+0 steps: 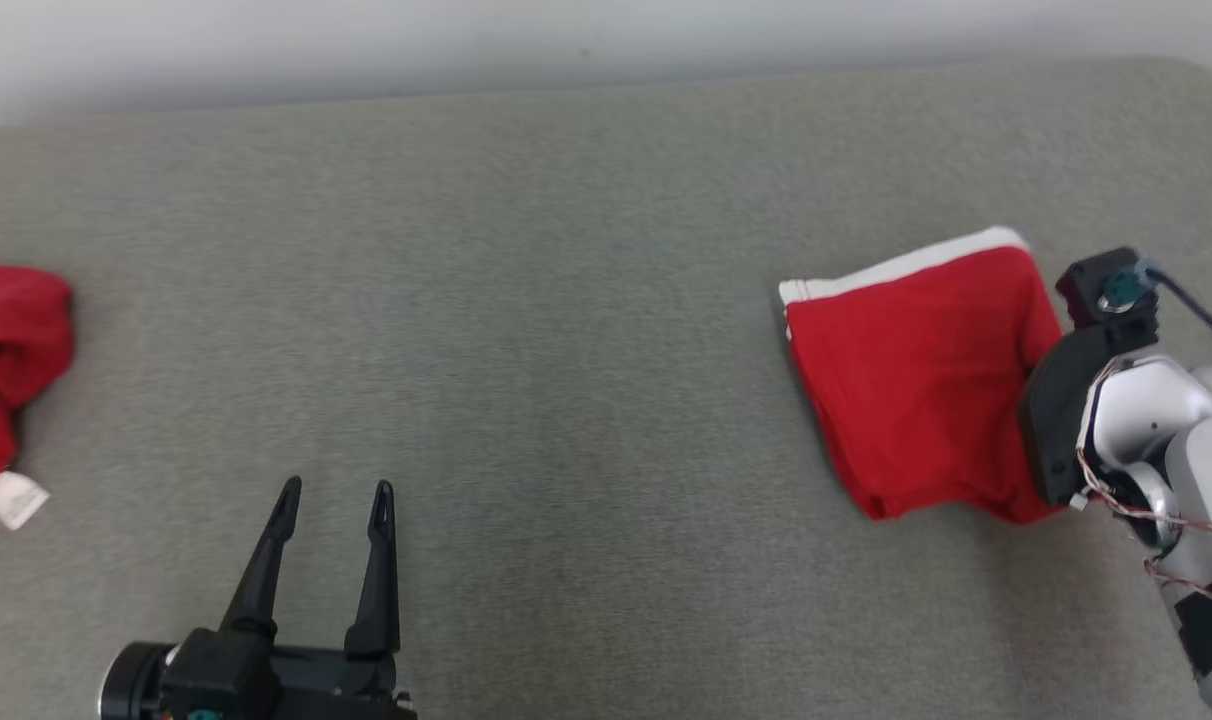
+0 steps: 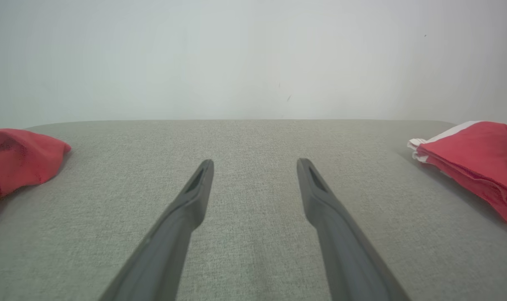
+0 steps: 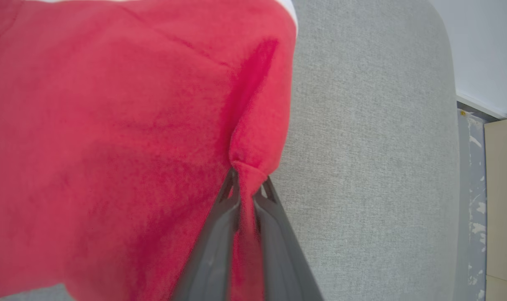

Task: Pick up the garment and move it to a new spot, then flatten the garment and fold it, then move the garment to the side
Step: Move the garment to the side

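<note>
Folded red garment (image 1: 916,380) lies at right of counter (image 1: 566,300); right claw (image 3: 247,184) pinched shut on its edge; left claw (image 1: 336,495) wide open, empty. Slide should go low, slow, keeping layers stacked

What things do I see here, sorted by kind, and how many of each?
Red garments: 2 (folded garment, crumpled garment)
Robot hands: 2 (left hand open, right hand shut on the folded garment)
Total: 4
</note>
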